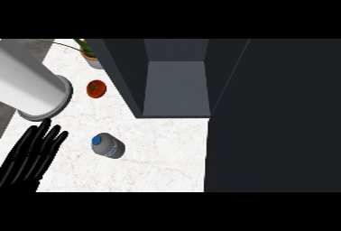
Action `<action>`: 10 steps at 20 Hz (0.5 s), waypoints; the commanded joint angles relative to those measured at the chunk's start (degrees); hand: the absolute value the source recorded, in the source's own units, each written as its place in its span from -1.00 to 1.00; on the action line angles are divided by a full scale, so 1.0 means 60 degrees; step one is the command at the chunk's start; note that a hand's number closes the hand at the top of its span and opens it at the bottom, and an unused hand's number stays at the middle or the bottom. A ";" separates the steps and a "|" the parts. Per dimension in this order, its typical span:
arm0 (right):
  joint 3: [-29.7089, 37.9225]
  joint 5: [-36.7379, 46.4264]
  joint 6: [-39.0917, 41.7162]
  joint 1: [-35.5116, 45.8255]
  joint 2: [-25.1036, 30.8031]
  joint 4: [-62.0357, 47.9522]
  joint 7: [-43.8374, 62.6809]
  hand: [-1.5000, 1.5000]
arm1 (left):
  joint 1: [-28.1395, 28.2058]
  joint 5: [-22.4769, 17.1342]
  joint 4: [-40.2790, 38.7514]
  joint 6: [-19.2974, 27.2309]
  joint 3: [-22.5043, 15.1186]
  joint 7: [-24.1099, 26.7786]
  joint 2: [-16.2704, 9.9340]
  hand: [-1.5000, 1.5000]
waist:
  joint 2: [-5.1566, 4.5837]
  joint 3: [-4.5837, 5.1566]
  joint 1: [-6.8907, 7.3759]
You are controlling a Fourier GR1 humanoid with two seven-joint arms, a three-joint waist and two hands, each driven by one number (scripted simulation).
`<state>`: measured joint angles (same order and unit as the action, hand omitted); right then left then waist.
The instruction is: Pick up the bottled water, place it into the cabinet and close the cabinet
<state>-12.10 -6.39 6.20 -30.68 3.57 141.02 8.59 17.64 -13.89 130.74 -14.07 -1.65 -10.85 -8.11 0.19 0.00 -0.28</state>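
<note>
Left hand [30, 155] beside bottled water [106, 145]

Surface [160, 153]: white marble-like stone with faint veining, smooth. Cabinet [174, 85]: dark grey matt panels. Bottled water [107, 146]: dark grey body, blue cap. Left hand [30, 155]: matt black. Cylinder on the counter: smooth light grey. Tomato [96, 89]: glossy red.

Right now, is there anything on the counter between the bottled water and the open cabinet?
Nothing visible. The bottled water stands on bare counter, and the stretch up to the open cabinet is free. The tomato sits off to the left of that path. The left hand is open beside the bottle, apart from it.
</note>
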 commanded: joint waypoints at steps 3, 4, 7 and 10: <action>-0.0089 -0.0455 0.0130 -0.1231 0.0134 0.1515 0.0087 -1.00 | 0.0775 0.0543 0.0312 -0.0090 -0.0238 0.0236 0.0267 -1.00 | 0.0006 -0.0003 -0.0009; -0.0366 0.0064 0.0290 -0.1486 0.0072 0.1097 -0.0571 -1.00 | 0.0432 0.0221 -0.0551 -0.0173 0.0481 0.0688 0.0192 -1.00 | 0.0004 0.0000 -0.0041; -0.0567 0.0284 -0.0052 -0.1357 0.0102 0.1631 0.0232 -1.00 | 0.0446 0.0501 -0.1594 -0.0490 0.0747 0.1643 0.0234 -1.00 | -0.0010 0.0007 -0.0018; -0.0396 -0.0040 -0.0018 -0.1578 0.0263 0.2065 0.0324 -1.00 | 0.0214 0.1387 -0.2276 -0.0044 0.0555 0.2115 0.0607 -1.00 | -0.0017 0.0008 -0.0041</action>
<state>-15.26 -4.50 6.94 -38.03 3.94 142.82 5.08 19.74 -9.40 121.87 -15.40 1.49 -1.94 -6.00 0.17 0.03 -0.53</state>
